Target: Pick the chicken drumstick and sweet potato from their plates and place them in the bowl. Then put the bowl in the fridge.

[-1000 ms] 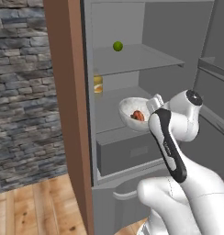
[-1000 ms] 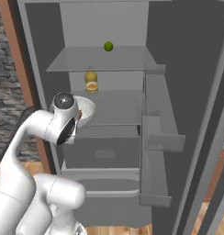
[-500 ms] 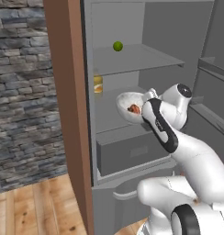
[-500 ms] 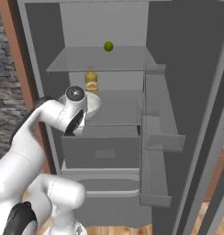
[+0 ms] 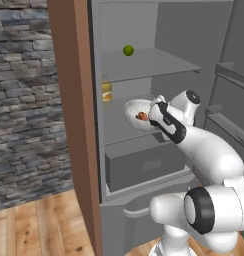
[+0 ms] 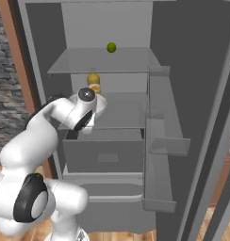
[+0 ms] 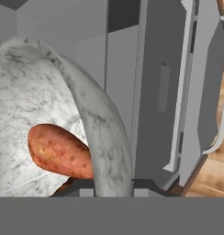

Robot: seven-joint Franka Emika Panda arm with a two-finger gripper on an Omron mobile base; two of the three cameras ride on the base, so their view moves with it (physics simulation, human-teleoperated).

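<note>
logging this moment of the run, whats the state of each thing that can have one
fridge: door open, shelves exposed
drawer: closed
bowl: tilted, held over the middle shelf, rim between the gripper's fingers
sweet potato: inside the bowl
gripper: shut on the bowl's rim
green fruit: resting on the upper shelf
yellow-orange bottle: upright at the back of the middle shelf

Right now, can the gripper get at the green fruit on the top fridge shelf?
Probably not yet: the gripper is shut on the bowl rim at the middle shelf. The green fruit sits one shelf up, unobstructed in the open fridge.
</note>
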